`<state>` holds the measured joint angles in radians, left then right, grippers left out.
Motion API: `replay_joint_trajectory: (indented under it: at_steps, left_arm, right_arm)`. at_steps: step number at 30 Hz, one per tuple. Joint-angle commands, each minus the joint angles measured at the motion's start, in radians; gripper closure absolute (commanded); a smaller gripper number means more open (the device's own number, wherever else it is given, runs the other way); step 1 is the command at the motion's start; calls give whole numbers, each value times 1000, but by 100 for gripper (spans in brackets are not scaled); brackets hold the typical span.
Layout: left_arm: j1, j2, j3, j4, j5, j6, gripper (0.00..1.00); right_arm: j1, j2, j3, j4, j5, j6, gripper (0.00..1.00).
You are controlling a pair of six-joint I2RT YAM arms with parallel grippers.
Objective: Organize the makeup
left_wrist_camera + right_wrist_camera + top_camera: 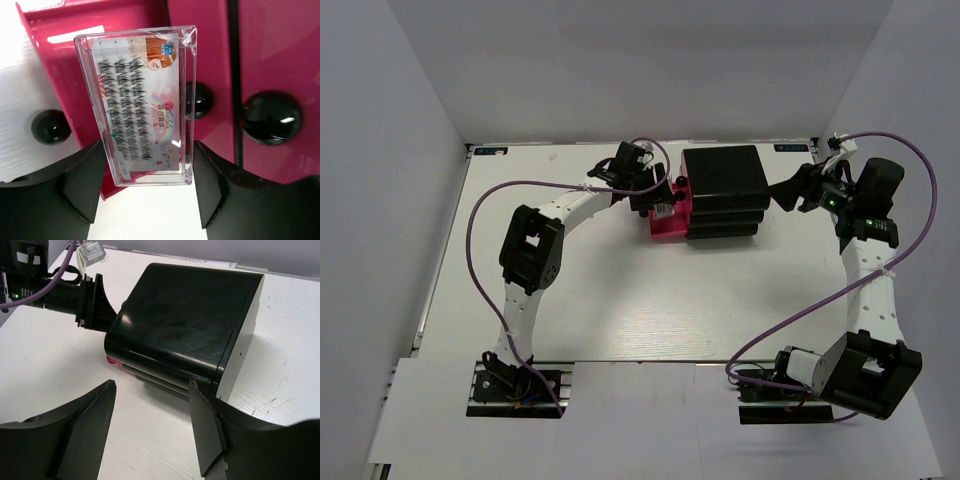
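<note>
The left hand (150,150) is clamped on a lash case (140,105), its two matte black fingers (85,185) pressed against the case's long sides. The case is a flat rectangle of clear hard plastic with bevelled edges. Inside it, rows of fine black lash clusters sit beside a printed card with a cartoon girl and pastel rainbow colours. It points straight ahead of the hand, slightly tilted. Its far end lies over a glossy pink drawer (50,30) that stands out from the box; whether the two touch I cannot tell. Ahead and to the right of this hand are smooth pink drawer fronts carrying round, shiny black knobs (272,117), and one more knob sits to its left.

The right hand (152,390) has its fingers (90,420) well apart, holding nothing, high over the pale, scuffed counter (50,355). Just beyond its fingertips is the drawer box (185,315), a glossy black shell with rounded edges and a smudged surface.

From above, the drawer box (725,185) lies between the two hands, the left hand (655,200) at its drawer side and the right hand (790,190) at the opposite side.
</note>
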<state>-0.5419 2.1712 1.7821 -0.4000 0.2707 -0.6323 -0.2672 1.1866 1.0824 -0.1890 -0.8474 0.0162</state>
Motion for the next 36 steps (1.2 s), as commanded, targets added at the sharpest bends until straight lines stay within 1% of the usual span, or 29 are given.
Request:
replay_joint_trajectory:
  at_steps: [1, 3, 4, 7, 8, 9, 10, 17, 19, 22, 24, 25, 26, 27, 28, 29, 30, 31, 32, 34, 36]
  left_arm:
    - [-6, -7, 39, -25, -39, -17, 50]
    - [-6, -2, 42, -30, -39, -21, 47]
    - [-6, 1, 42, -28, -38, -21, 34]
    - [-6, 2, 42, -34, -45, -26, 31]
    - [-6, -1, 43, -34, -51, -27, 23]
    - [-6, -2, 43, -34, -51, -27, 23]
    - [-6, -4, 45, -34, -51, -27, 2]
    - [-6, -25, 63, -37, -41, -24, 2]
    - [-6, -43, 57, -28, -27, -23, 2]
    - [-6, -77, 19, 9, 14, -15, 5]
    - [-6, -135, -21, 41, 19, 5, 14]
    - [-6, -161, -88, 56, 19, 11, 22]
    - [12, -219, -133, 73, 21, 14, 47]
    - [28, -246, -183, 125, 16, 14, 64]
    - [39, -272, -272, 142, 9, 17, 75]
    - [60, -309, -301, 148, -28, 23, 84]
    - [71, -320, -328, 147, -39, 26, 100]
    - [82, -324, -346, 145, -42, 26, 100]
    - [94, -330, -387, 148, -45, 25, 100]
    - [125, -337, -420, 168, -50, 22, 100]
    - [144, -323, -446, 176, -63, 20, 100]
  right_arm:
    - [-1, -2, 1, 37, -9, -2, 34]
    - [0, -4, 2, 37, -10, -1, 34]
    - [0, -2, 2, 37, -9, -2, 34]
    - [-1, -2, 1, 36, -10, 1, 34]
    - [0, -1, 1, 37, -10, 1, 34]
    - [0, -1, 2, 37, -10, 1, 34]
    - [0, -1, 2, 36, -10, 1, 34]
    - [0, -1, 1, 34, -5, -1, 34]
    - [-1, 1, 2, 34, -4, -2, 34]
    - [0, 2, 4, 33, -1, -7, 34]
    - [-1, 4, 7, 26, 11, -12, 34]
    - [-1, 5, 8, 20, 16, -12, 34]
    - [0, 8, 10, 22, 30, -12, 36]
    - [-1, 10, 11, 20, 36, -45, 38]
    - [2, 16, 14, 22, 41, -54, 41]
    - [2, 27, 19, 22, 51, -58, 49]
    - [3, 36, 22, 20, 54, -62, 55]
    - [3, 44, 27, 17, 57, -64, 61]
    - [3, 65, 42, 10, 74, -76, 69]
    - [8, 83, 56, 10, 100, -82, 72]
    - [19, 120, 85, 5, 174, -97, 74]
